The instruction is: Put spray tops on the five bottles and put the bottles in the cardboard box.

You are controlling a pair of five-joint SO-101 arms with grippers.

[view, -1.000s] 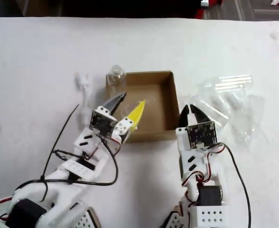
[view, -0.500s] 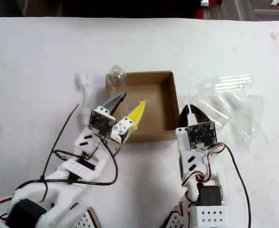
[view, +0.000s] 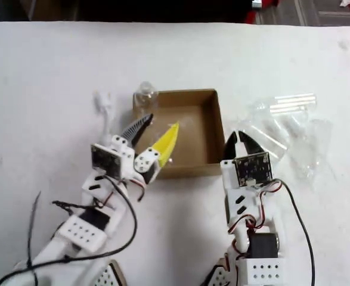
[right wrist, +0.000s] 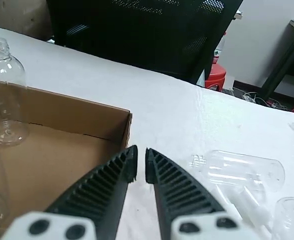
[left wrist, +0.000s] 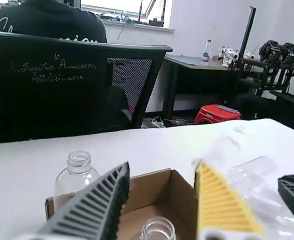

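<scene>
The fingers of your left gripper [view: 163,121], one dark grey and one yellow, are spread wide and hold nothing. Those of your right gripper [view: 238,133] are drawn almost together, with a thin slit between the black tips, and they too are empty. Both arms come up from the near edge of the white table [view: 43,59]. Your left arm leans diagonally toward the table's middle, its gripper angled over the near left corner of the cardboard box [view: 214,125]. Your right arm lies straight, pointing at the far edge, its tips just outside the box's right wall near the near right corner. The box sits open at about the table's middle. An upright bottle [view: 145,95], clear and uncapped, stands in the box's far left corner. In the left wrist view the mouth of a second bottle [left wrist: 157,229] shows inside the box, between your spread fingers. Toward the right edge, lying bottles [right wrist: 242,170] rest on their sides in a loose cluster. A white spray top [view: 105,106] lies on the table left of the box, near the upright bottle.
</scene>
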